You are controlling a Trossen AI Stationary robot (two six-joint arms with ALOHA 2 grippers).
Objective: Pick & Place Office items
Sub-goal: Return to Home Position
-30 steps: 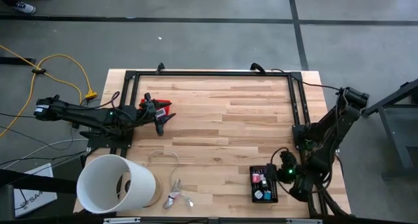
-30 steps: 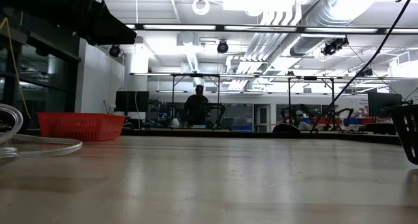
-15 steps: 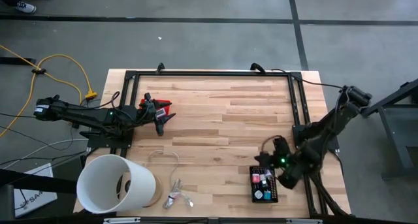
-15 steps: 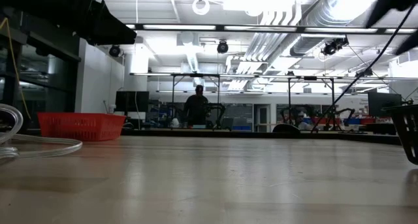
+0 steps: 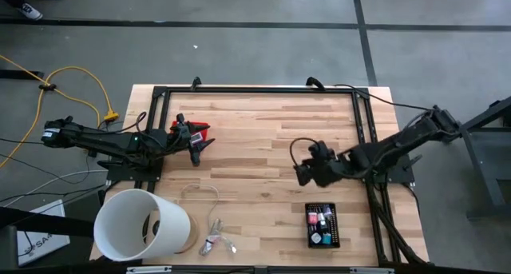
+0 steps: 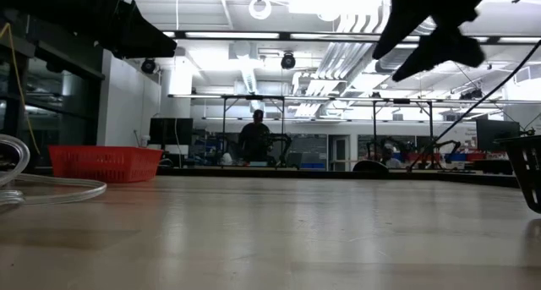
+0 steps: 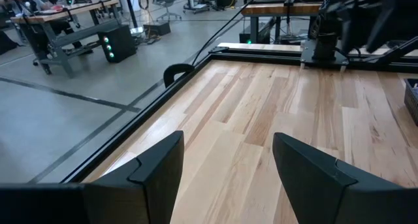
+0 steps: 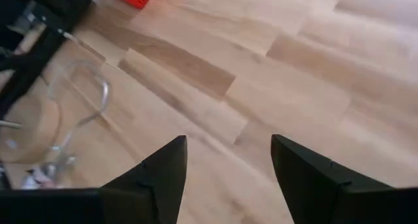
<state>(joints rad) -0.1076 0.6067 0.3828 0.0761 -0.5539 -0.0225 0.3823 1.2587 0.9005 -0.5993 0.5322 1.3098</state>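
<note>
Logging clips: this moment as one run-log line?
right gripper open, empty, over table centre-right | left gripper open, left side | office items in black bin

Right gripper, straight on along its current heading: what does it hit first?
Most likely bare table boards: the open right gripper tilts down at empty wood. The wire loop lies off that line; depth is unclear.

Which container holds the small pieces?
The black bin on the right arm's side, with pink and teal pieces inside; the white tub and red basket sit on the left.
</note>
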